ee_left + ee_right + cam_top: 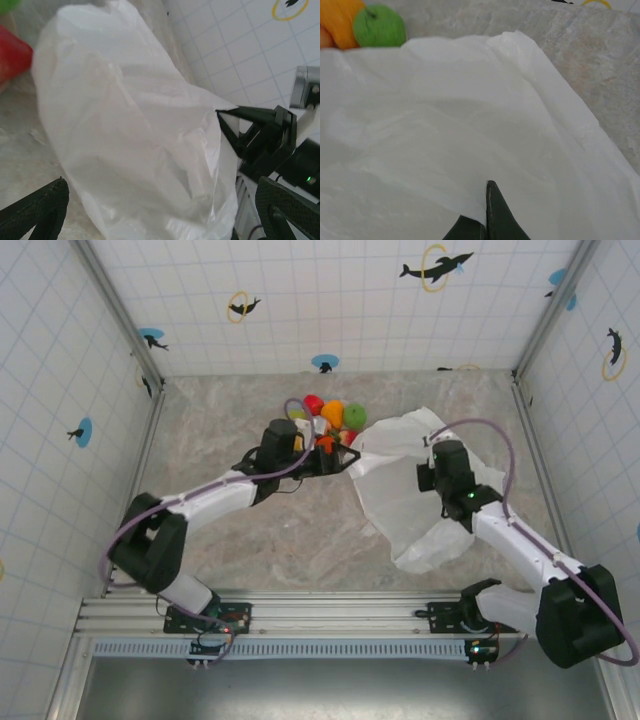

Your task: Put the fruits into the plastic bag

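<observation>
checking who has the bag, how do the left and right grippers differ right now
The left gripper is open, its jaws wide apart and holding nothing; the right gripper is shut on the plastic bag. The left sits beside the fruits; the right sits over the bag. Both face the bag.

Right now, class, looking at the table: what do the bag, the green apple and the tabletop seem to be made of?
The plastic bag looks like thin translucent white film, crinkled, softly glossy. The green apple is probably moulded plastic: smooth, evenly coloured. The tabletop is mottled, marble-look, matte; stone or print, cannot tell.
</observation>
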